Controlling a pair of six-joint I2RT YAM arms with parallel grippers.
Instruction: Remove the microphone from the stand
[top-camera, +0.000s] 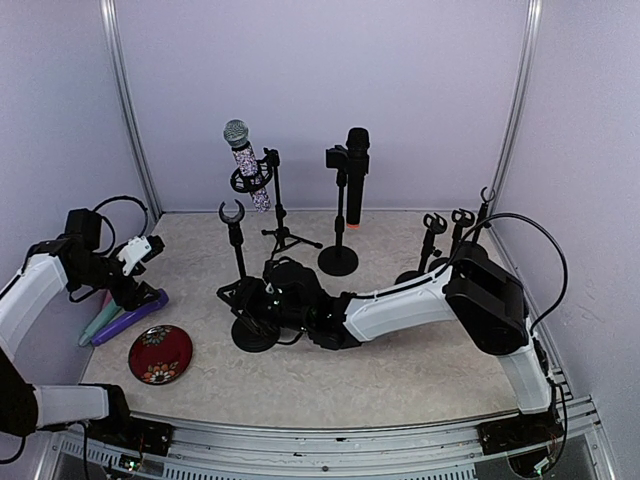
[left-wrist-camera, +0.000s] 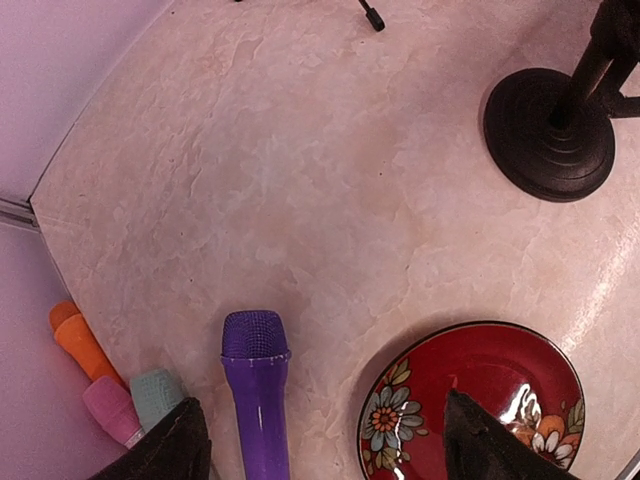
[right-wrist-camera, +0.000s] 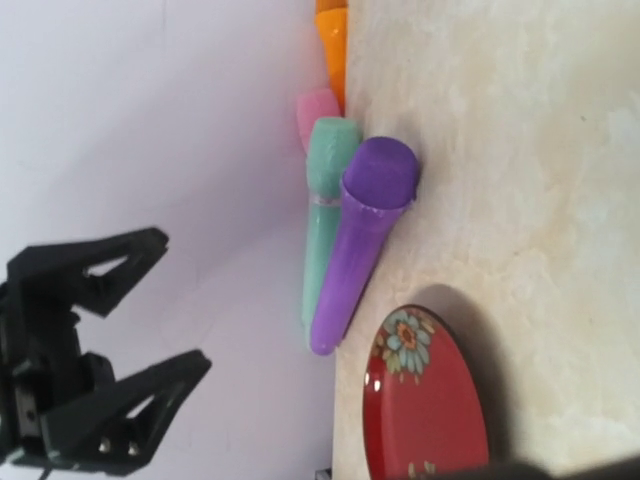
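Plate (top-camera: 160, 353), red with a floral rim, sits front-left on the marble-look table (top-camera: 400, 370). Bare tabletop runs from it to the right arm's base.

Just behind the plate the purple microphone (top-camera: 125, 323) lies flat, out of any stand. Its long axis is diagonal, with the head toward the table's middle and the handle toward the left wall. The teal microphone (left-wrist-camera: 157, 393) lies beside it, and the pink microphone (left-wrist-camera: 108, 408) and orange microphone (left-wrist-camera: 78, 342) are tucked along the wall edge.

Left gripper (left-wrist-camera: 320, 400) hangs over the purple head with its jaws spread wide, gripping nothing.

Right arm reaches across low. Right gripper (top-camera: 245, 300) is at the pole of the empty-clip stand (top-camera: 232, 212), above its round base. It is a dark clump there and its own camera barely shows the fingers, so I cannot tell how far apart the jaws are or whether they grip.

Behind and above it, apart, the glitter microphone (top-camera: 247, 165) sits in the ring of the tripod stand (top-camera: 279, 215). Its silver head is up and leaning left, the axis tilted.

Right of that, the black microphone (top-camera: 356, 180) is clipped upright to the round-base stand (top-camera: 339, 258). Its axis is vertical and the orange ring is at the bottom. Both are well apart from the left gripper.

Three empty stands (top-camera: 433, 225) crowd the far-right corner. Walls close off the left, back and right sides.
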